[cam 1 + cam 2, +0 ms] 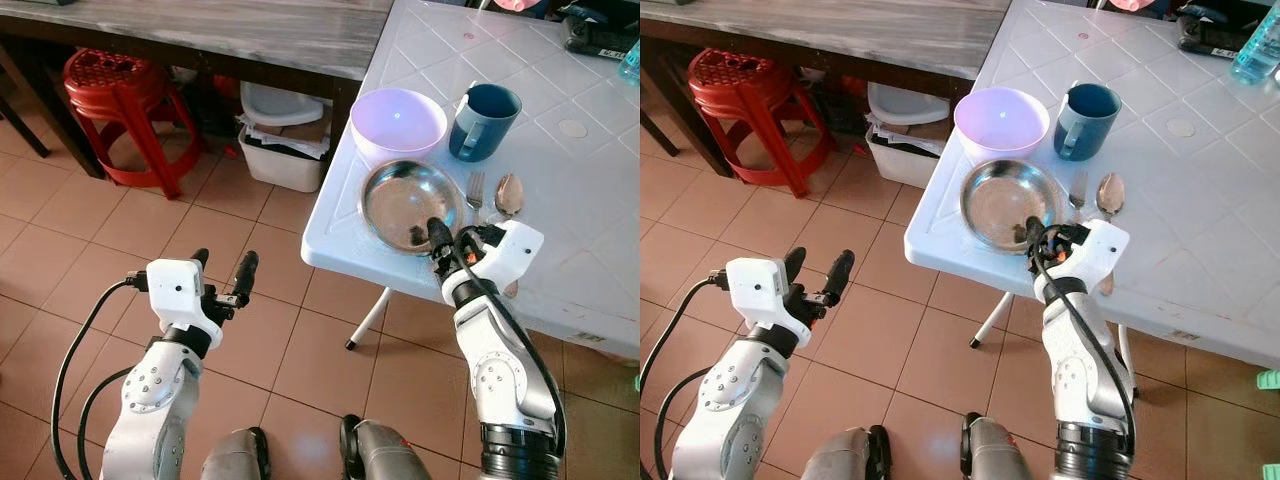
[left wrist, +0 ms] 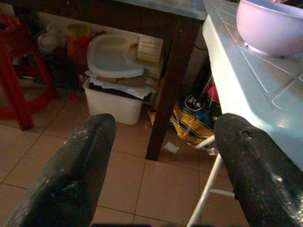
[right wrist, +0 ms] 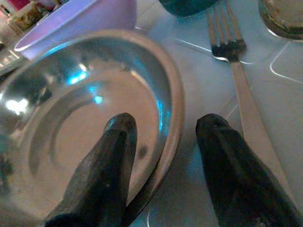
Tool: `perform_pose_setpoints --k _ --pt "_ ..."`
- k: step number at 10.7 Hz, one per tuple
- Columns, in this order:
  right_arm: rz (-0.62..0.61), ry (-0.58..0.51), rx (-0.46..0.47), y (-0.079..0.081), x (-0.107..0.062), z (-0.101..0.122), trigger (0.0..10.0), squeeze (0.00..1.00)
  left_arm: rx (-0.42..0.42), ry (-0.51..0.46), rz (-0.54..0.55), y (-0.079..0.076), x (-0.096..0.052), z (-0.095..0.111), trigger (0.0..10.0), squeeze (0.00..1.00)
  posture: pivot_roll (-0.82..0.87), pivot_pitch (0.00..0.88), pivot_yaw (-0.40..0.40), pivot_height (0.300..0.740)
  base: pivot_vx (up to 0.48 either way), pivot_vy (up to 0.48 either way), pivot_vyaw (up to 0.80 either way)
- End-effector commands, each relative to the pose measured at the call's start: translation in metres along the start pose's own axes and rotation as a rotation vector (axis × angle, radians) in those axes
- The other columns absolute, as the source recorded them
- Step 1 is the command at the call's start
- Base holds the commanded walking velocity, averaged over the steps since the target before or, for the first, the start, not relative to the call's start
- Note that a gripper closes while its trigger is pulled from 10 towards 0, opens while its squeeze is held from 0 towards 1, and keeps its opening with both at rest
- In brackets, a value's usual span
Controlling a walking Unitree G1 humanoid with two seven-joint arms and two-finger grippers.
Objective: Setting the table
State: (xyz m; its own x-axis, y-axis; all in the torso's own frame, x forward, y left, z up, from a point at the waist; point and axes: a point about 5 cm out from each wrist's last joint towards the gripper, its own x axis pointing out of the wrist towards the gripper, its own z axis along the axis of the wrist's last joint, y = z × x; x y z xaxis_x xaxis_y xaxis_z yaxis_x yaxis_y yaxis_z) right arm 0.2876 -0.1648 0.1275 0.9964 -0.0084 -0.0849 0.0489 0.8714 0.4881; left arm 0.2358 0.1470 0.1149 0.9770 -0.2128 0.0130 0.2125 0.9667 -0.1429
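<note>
R gripper unclenched, fingers astride plate rim at 5 o'clock; plate at table edge. Risk: shallow pinch slips, plate knocks fork. L gripper released, idle.

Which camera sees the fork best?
The right wrist view: the fork lies close and big there, tines clear, beside the metal plate that the right claw straddles. Both eye views show it small, between plate and spoon. The left wrist view looks toward the floor.
</note>
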Motion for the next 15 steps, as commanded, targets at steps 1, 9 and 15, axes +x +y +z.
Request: perform_pose_setpoints --k 1,9,15 --pt "-0.056 0.110 0.039 -0.0105 -0.0045 -0.0216 0.0 0.00 0.010 -0.001 -0.007 -0.0002 -0.0032 0.0016 10.0 0.00 0.02 0.214 0.020 0.740 0.000 0.000 0.00" --pt "-0.095 0.156 0.099 -0.0150 -0.0057 -0.0272 0.0 0.00 -0.027 0.018 -0.147 -0.0089 -0.0092 0.0015 10.0 0.00 0.02 0.218 0.021 0.740 0.000 0.000 0.00" --pt "-0.117 0.187 0.171 -0.0168 -0.0036 -0.0304 0.0 0.00 -0.035 0.039 -0.137 -0.0034 -0.0095 -0.0024 10.0 0.00 0.01 0.205 0.015 0.740 0.000 0.000 0.00"
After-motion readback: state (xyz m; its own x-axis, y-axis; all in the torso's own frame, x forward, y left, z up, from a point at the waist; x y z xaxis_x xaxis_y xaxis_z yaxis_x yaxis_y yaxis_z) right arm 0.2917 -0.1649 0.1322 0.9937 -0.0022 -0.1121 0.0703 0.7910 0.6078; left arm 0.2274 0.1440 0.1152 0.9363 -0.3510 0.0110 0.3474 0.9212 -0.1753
